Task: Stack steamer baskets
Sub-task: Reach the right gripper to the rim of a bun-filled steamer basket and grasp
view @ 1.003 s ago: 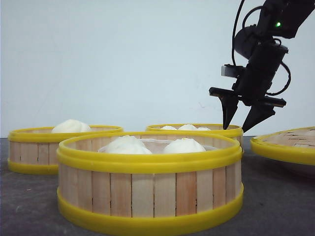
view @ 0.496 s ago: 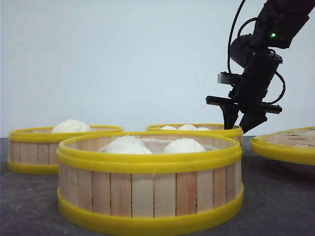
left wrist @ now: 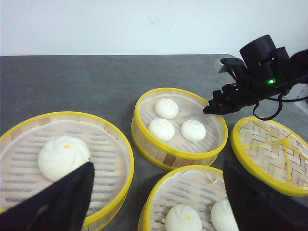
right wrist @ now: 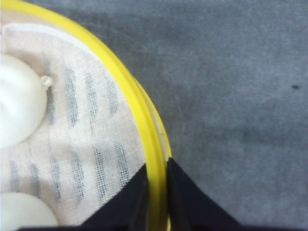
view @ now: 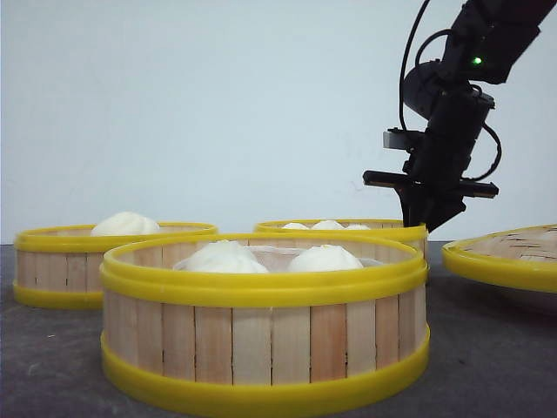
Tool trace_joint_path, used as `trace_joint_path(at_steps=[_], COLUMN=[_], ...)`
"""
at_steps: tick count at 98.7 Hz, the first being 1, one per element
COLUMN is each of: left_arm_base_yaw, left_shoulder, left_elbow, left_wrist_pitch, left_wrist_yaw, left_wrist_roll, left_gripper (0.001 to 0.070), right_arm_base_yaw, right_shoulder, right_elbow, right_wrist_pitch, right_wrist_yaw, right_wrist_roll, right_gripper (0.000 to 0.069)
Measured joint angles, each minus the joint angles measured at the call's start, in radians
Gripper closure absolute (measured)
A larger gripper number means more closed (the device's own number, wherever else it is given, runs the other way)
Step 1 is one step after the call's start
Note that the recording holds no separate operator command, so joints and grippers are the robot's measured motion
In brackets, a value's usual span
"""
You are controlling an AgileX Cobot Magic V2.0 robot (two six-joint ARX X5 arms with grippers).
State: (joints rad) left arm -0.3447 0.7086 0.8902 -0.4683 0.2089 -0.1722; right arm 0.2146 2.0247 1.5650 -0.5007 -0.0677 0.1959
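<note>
Right claw (view: 425,219) now pinching far basket (view: 348,229) rim

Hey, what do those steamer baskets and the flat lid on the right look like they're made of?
The steamer baskets look like pale wooden slats, matte with visible grain, bound by thick, smooth yellow rims, probably plastic. A white mesh cloth lines each one. The lid looks like woven bamboo strips inside the same yellow rim.
</note>
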Motion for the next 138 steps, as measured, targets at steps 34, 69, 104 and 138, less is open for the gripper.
trace_joint_path(at_steps=[34, 69, 104, 138], left_arm_base_yaw=[0.0, 0.0, 0.0, 0.0], left_shoulder=[0.0, -0.002, -0.014, -0.041], left_elbow=[0.0, 0.0, 0.0, 0.0], left_wrist_pitch=[0.0, -0.001, -0.032, -0.052], left_wrist_yaw=[0.0, 0.0, 0.0, 0.0], left_wrist_roll=[0.0, 0.0, 0.0, 0.0], left_gripper=[0.0189, 0.0189, 0.0189, 0.0189], right_arm_base_yaw=[-0.006, 0.023, 0.134, 0.211], right_shoulder=[-0.008, -0.294, -0.549, -0.582], right_elbow=[0.386, 0.438, 0.438, 0.43], right_wrist_pitch=[-0.27, -0.383, -0.695, -0.793], right_wrist_yaw=[-0.001, -0.051, -0.057, -0.055], right_wrist_roll=[-0.024, -0.075, -0.162, -0.174], right_gripper=[0.0657, 0.0657, 0.0657, 0.0657])
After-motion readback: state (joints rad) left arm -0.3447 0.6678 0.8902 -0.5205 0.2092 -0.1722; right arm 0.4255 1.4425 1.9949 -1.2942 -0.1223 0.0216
